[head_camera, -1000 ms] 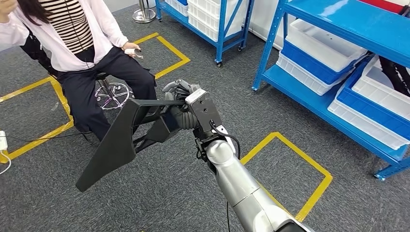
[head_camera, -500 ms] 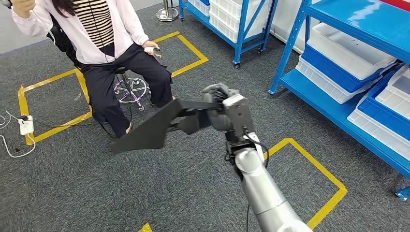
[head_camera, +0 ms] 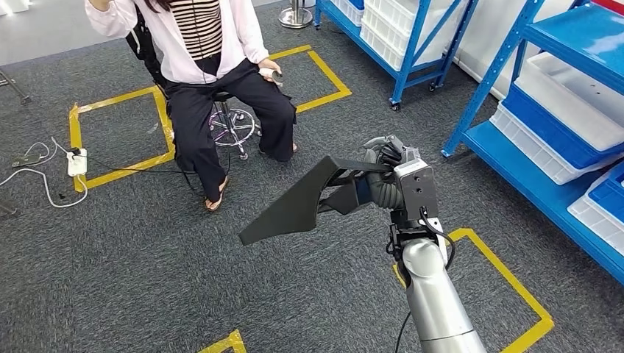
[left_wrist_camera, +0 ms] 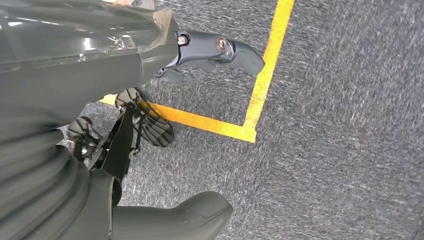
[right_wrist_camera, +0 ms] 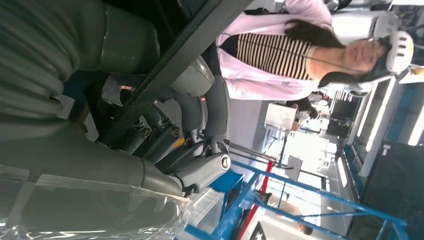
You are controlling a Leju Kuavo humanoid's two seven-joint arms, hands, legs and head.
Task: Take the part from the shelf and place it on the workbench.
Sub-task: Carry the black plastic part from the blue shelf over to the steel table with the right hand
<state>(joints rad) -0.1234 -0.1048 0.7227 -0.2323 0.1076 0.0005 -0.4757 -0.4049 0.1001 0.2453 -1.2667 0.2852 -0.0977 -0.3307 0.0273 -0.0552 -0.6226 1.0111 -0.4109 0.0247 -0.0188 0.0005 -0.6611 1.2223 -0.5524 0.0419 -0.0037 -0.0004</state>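
One black part (head_camera: 294,207), out in the air above the carpet (head_camera: 147,279), my right hand (head_camera: 383,180) clamped on its thin strut. Looks stiff, light plastic, but the long blade levers, so I grip near the frame. Left hand (left_wrist_camera: 210,50) hangs, fingers apart. One person (head_camera: 213,66) seated, two blue shelves (head_camera: 559,110) nearby.

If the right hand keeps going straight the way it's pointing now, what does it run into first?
The right hand grips the black part, which juts toward the seated person. Carpet lies between them, but the blue shelf at the back would probably come first, though depth is uncertain.
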